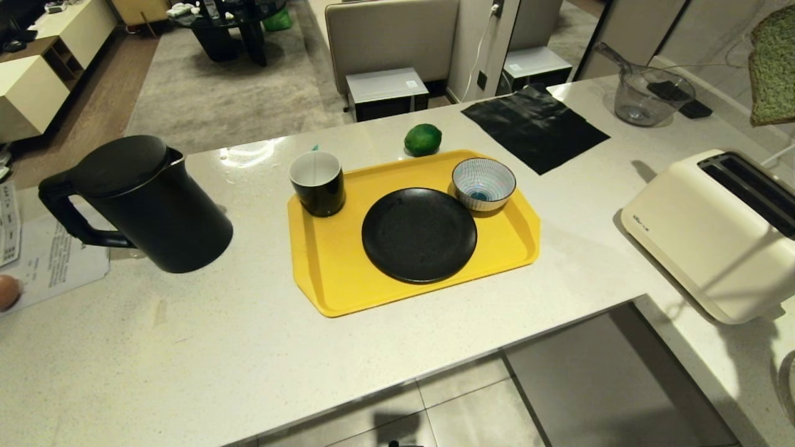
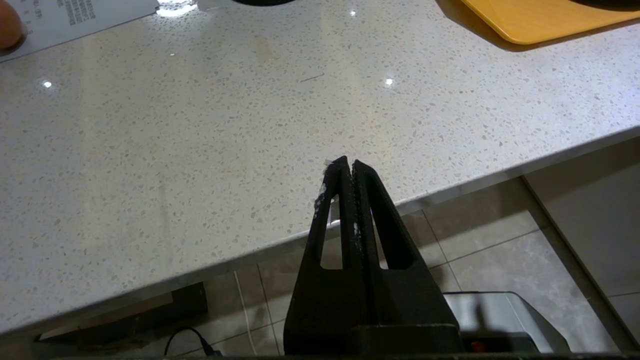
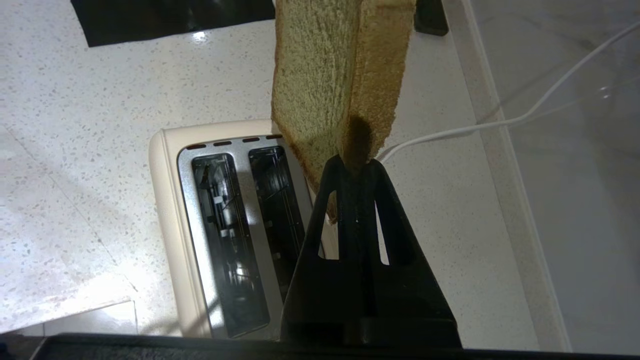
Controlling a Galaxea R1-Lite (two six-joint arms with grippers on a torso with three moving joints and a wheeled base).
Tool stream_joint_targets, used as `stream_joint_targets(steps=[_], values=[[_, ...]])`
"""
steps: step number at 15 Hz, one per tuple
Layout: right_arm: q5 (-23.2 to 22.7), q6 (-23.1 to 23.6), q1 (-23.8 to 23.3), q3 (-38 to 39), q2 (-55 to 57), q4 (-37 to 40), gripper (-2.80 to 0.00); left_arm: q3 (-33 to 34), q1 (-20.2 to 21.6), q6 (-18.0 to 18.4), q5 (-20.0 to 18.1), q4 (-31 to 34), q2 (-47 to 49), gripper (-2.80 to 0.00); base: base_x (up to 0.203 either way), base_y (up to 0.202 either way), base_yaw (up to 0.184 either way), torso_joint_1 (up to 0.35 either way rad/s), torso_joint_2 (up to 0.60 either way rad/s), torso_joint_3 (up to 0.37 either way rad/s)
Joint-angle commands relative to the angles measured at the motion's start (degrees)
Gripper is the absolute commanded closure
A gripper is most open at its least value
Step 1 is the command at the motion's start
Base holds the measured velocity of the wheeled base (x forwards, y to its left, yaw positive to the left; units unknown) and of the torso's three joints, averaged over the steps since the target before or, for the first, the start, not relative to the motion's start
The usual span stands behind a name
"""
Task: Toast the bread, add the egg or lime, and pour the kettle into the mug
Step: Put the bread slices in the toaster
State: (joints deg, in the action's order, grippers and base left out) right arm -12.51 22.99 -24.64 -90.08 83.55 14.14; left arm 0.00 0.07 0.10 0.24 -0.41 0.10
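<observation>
A cream two-slot toaster (image 3: 220, 230) sits directly below the right pincer, its white cord (image 3: 500, 120) trailing just beyond, while past the toaster lie a black cloth and a clear measuring jug, and well off toward the left pincer's side a yellow tray (image 1: 335, 273) (bearing a black plate (image 1: 419, 234) and striped bowl (image 1: 484, 183)).

home kitchen: stone counter (image 1: 186, 347), toaster (image 1: 708, 236), kettle (image 1: 155, 205).
</observation>
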Motion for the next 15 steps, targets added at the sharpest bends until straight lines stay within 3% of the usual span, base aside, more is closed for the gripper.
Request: stream_joint_targets(steps=[1,5,15], values=[[-0.7,0.1,0.0,0.0,-0.7,0.1,0.0,0.0,0.0,0.0,0.0,0.0,0.0,0.0,0.0,0.0,0.0,0.0,0.0,0.0],[-0.7,-2.5,-0.1,1.0,-2.4,0.2,0.0,0.0,0.0,0.0,0.0,0.0,0.0,0.0,0.0,0.0,0.0,0.0,0.0,0.0],[-1.9,-2.7,0.0,1.8,-2.9,0.1,0.0,0.0,0.0,-0.1,0.0,0.0,0.0,0.0,-0.02,0.0,0.0,0.002,0.0,0.001]])
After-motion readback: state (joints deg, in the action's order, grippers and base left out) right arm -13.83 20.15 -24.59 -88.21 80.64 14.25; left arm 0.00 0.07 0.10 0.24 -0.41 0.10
